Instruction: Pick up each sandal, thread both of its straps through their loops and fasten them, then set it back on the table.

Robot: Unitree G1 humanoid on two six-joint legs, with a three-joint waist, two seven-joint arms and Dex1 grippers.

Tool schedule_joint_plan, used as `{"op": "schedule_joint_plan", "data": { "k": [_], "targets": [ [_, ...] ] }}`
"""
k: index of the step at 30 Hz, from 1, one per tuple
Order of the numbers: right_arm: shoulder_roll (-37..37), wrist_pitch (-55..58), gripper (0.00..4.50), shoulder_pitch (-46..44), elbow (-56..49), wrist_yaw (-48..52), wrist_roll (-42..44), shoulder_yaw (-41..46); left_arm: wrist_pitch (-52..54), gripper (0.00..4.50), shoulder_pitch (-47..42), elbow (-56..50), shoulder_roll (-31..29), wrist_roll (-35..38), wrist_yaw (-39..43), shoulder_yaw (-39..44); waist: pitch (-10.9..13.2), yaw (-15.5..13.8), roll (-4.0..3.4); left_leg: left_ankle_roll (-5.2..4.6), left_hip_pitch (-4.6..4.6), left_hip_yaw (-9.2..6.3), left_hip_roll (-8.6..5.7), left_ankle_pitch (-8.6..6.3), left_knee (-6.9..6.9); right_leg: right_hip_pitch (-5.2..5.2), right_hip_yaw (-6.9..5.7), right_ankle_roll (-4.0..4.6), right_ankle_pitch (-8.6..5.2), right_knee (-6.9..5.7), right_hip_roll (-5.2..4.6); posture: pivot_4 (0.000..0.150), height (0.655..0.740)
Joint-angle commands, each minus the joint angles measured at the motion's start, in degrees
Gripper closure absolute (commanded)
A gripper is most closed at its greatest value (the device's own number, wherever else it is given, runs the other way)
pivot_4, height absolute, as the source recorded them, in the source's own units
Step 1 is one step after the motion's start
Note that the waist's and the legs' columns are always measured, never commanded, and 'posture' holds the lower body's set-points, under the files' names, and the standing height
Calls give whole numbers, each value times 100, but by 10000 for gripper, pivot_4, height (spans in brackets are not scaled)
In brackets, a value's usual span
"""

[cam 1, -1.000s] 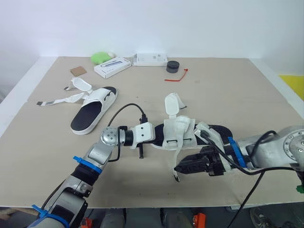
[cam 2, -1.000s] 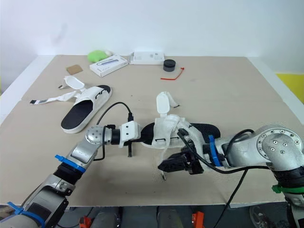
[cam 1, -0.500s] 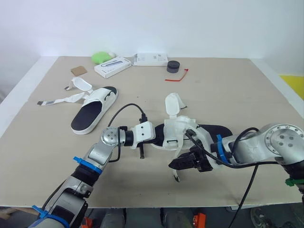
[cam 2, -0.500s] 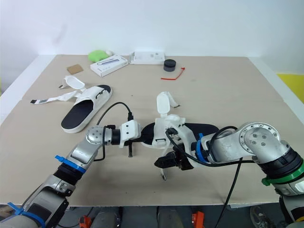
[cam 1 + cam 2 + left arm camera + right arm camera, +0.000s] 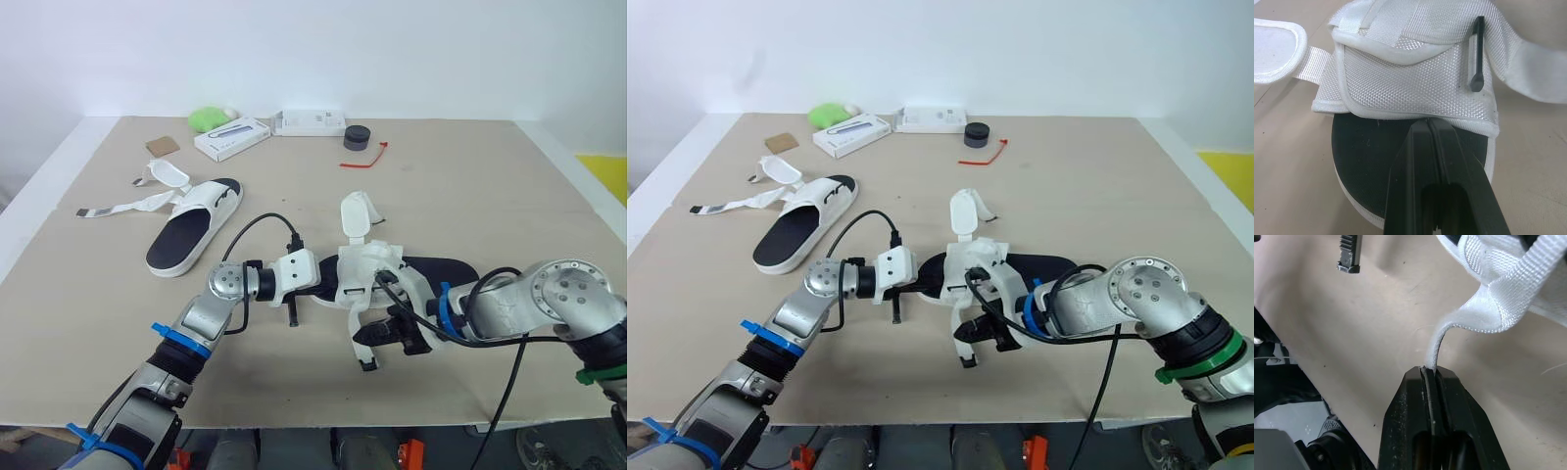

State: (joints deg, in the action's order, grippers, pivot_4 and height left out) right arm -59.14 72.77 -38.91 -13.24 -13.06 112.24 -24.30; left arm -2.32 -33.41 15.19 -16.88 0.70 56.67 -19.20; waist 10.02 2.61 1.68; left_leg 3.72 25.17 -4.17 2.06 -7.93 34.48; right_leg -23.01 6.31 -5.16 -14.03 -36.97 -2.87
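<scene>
Woven white strap [image 5: 1484, 316] looks limp and light; the right gripper [image 5: 1429, 373] pinches its thin tip, a sensible hold. Left gripper [image 5: 1429, 128], fingers pressed together, steadies the stiffer-soled sandal [image 5: 377, 269] near the table's [image 5: 490, 176] front.

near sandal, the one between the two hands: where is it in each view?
Left eye: near sandal at picture centre.
Right eye: centre too, shifted slightly left.
Left wrist: directly beyond the shut left hand, black footbed showing.
Right wrist: beyond the right hand, which pinches its strap.
Shared landmark: its white woven upper.
</scene>
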Motion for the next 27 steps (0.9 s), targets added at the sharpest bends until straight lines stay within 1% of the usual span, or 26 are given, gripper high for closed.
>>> {"op": "schedule_joint_plan", "data": {
  "k": [1, 4, 7, 11, 15, 19, 22, 24, 27],
  "targets": [
    [-27, 165, 44566, -398, 207, 799, 76, 482, 41, 45000, -42, 78, -9, 0, -33, 29, 1, 0, -2, 0, 0, 0, 0, 0, 0, 0, 0, 0, 0, 0, 0, 1500, 7400],
    [42, 379, 44566, -830, 739, 1612, 76, 819, 45, 45000, -44, 88, 8, 12, -34, 28, 2, 0, -3, 0, 0, 1, 1, 0, 0, -2, 0, 1, 1, 0, 1, 1500, 7400],
    [162, 571, 44566, -1247, 1403, 2063, 76, 1117, 51, 45000, -35, 83, 17, 25, -37, 26, 2, 0, -3, 0, 1, 1, 1, 0, 0, -3, 0, 2, 2, 0, 2, 1500, 7400],
    [279, 699, 44566, -1685, 2307, 1791, 76, 1289, 60, 45000, -20, 88, 27, 42, -46, 27, 2, -7, -3, -1, 4, 1, 0, 0, -4, -5, 0, 1, 1, 0, 2, 1500, 7400],
    [443, 647, 44566, -1849, 2942, 1175, 76, 1264, 60, 45000, -6, 81, 28, 52, -32, 15, 2, -1, -3, -1, 6, 1, -1, 0, -6, -9, 0, 1, 0, 0, 1, 1500, 7400],
    [570, 793, 44566, -2007, 3459, 902, -167, 1318, 47, 45000, -44, 118, 18, 52, -26, 19, 3, -1, -5, -1, 10, 1, -3, 0, -6, -11, 1, 1, 1, 0, 1, 1500, 7400],
    [601, 993, 44566, -1961, 3469, 905, -348, 1359, 31, 45000, -24, 116, -5, 50, -25, 19, 3, -2, -6, -1, 11, 1, -3, 0, -7, -12, 2, 0, 0, 0, 2, 1500, 7400],
    [590, 1151, 44566, -1874, 3377, 1027, -556, 1395, 19, 45000, 9, 102, -23, 39, -25, 11, 3, -1, -6, -1, 11, 1, -3, 0, -8, -13, 2, 0, 0, 0, 2, 1500, 7400],
    [634, 1259, 44566, -1845, 3506, 1196, -891, 1536, 35, 45000, 33, 81, -23, 42, -33, 6, 3, 1, -7, -1, 11, 1, -3, 0, -7, -13, 2, 0, 0, 0, 2, 1500, 7400]
  ]
}}
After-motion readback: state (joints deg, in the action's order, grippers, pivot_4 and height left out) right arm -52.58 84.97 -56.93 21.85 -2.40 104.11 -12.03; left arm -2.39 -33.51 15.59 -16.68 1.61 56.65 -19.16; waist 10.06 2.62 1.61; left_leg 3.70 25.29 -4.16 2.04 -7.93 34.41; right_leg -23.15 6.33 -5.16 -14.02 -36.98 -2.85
